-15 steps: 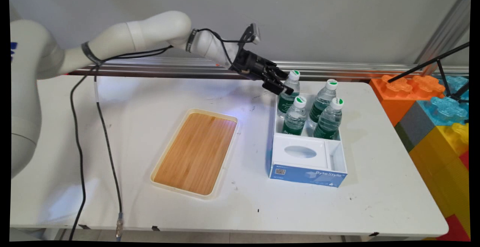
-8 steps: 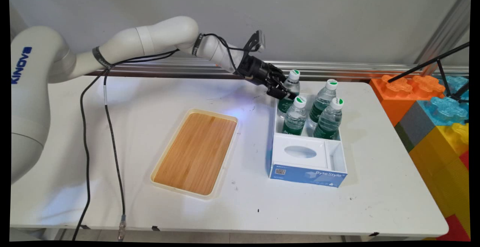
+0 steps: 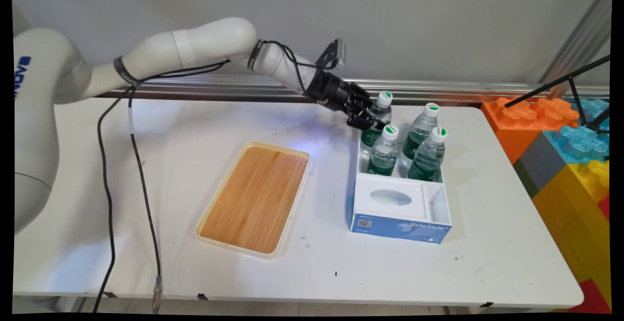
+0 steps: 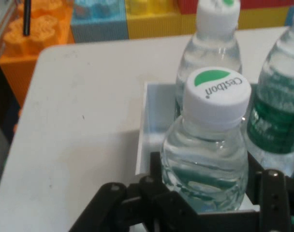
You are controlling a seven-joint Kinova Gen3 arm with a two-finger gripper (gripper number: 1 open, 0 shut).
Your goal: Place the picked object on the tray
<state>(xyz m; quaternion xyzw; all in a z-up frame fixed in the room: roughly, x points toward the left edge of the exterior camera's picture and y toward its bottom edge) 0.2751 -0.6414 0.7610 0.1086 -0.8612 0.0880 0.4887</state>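
Right now your gripper (image 3: 366, 118) is reaching in from the upper left and its fingers (image 4: 159, 166) are sitting on either side of the rear-left water bottle (image 4: 205, 159), pressed against its clear shoulder just under the white cap; in the hand view the bottle is filling the gap between them, so they are looking clamped on it. That bottle (image 3: 376, 122) is standing upright in the back compartment of the white and blue box (image 3: 399, 226), at its far left corner, with three more bottles (image 3: 425, 152) standing close beside it in the same compartment. The front part of the box is showing a white insert with an oval hole (image 3: 390, 197).

You are working over a white table (image 3: 161, 130) that is carrying scuff marks and small dark specks. A cream tray with a wooden floor (image 3: 256, 196) is lying flat to the left of the box, well apart from it. Black cables (image 3: 105, 184) are hanging from the arm down past the near edge. Behind the table a metal rail (image 3: 204, 89) is running along a plain grey wall (image 3: 438, 23). At the right, big toy-style blocks (image 3: 570, 165) in orange, blue, grey, yellow and red are stacked beside the table, and a thin black tripod leg (image 3: 555, 83) is crossing above them.
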